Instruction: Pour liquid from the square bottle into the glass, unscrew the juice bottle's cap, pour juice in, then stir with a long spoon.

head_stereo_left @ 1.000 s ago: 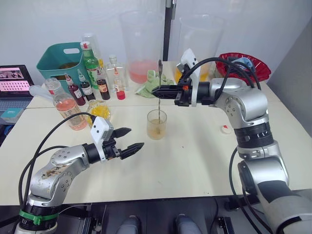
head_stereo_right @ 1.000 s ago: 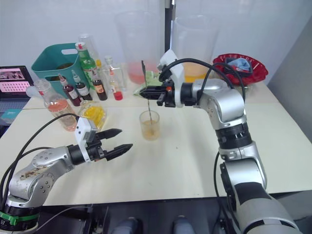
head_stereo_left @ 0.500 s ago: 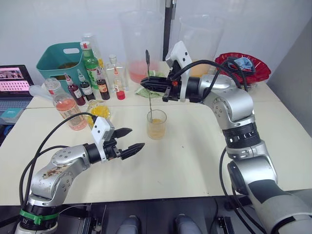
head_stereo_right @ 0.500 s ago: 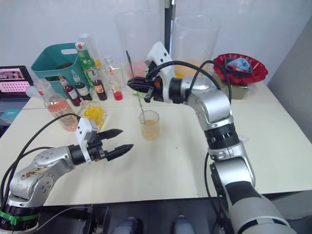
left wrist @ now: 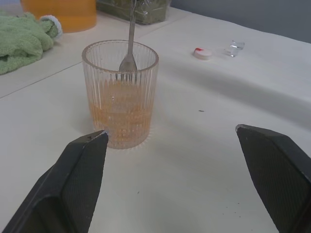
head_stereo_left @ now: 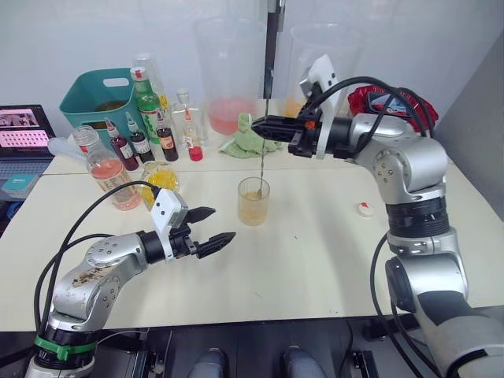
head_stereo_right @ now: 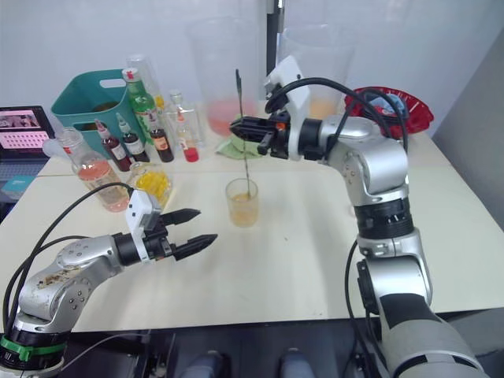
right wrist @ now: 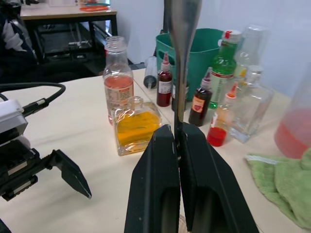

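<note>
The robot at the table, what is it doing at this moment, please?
The right gripper is shut on the long spoon, whose forked end stands inside the glass of orange liquid, so it is at the stirring step. The left gripper hangs open over the table, near the glass, holding nothing. The square bottle and the juice bottle, uncapped, stand to the robot's left; the cap lies on the table to its right.

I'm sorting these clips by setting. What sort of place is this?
Probably a lab or office set up as a drink-mixing station: a plain table against a white wall, crowded with syrup bottles and two big plastic pitchers, with a laptop at one end.
</note>
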`<action>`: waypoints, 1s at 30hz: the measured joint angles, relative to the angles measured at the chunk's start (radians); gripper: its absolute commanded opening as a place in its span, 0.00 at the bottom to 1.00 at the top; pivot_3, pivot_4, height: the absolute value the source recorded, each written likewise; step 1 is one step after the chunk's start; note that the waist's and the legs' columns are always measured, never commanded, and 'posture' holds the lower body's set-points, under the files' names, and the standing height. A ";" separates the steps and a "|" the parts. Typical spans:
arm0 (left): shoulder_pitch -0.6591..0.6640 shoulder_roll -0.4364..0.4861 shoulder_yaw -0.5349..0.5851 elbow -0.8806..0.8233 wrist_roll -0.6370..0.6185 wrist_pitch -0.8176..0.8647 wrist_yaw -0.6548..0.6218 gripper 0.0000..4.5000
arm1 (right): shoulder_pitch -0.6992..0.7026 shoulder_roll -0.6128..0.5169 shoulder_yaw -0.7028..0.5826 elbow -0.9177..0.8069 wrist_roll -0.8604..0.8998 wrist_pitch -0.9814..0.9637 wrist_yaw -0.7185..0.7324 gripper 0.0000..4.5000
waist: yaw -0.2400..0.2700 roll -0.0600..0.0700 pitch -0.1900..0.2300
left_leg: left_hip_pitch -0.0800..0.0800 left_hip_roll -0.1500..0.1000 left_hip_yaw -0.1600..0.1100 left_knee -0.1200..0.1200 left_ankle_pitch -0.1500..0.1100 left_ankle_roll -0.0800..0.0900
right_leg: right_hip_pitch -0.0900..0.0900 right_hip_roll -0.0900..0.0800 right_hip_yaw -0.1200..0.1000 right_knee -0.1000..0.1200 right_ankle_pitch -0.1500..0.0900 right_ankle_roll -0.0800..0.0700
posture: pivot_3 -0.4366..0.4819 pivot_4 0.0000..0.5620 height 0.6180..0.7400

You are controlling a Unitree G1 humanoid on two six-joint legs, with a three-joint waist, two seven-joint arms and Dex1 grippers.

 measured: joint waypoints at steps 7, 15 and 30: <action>-0.024 0.006 -0.019 0.035 0.027 -0.032 -0.040 0.99 | -0.034 -0.023 -0.066 -0.002 0.035 0.066 -0.057 0.00 | 0.000 0.000 0.000 | 0.000 0.000 0.000 0.000 0.000 0.000 | 0.000 0.000 0.000 0.000 0.000 0.000 | 0.48 0.27 1.00; -0.067 0.016 -0.019 0.068 0.045 -0.049 -0.080 0.99 | -0.089 0.002 -0.184 -0.008 0.181 0.229 -0.127 0.00 | 0.000 0.000 0.000 | 0.000 0.000 0.000 0.000 0.000 0.000 | 0.000 0.000 0.000 0.000 0.000 0.000 | 0.48 0.27 1.00; -0.101 0.018 -0.016 0.067 0.004 -0.056 -0.177 0.99 | -0.184 -0.372 -0.108 -0.060 0.219 0.660 -0.187 0.00 | 0.003 0.001 0.000 | -0.001 0.000 0.001 0.000 0.000 0.000 | 0.001 0.000 0.000 -0.004 0.000 0.000 | 0.48 0.27 1.00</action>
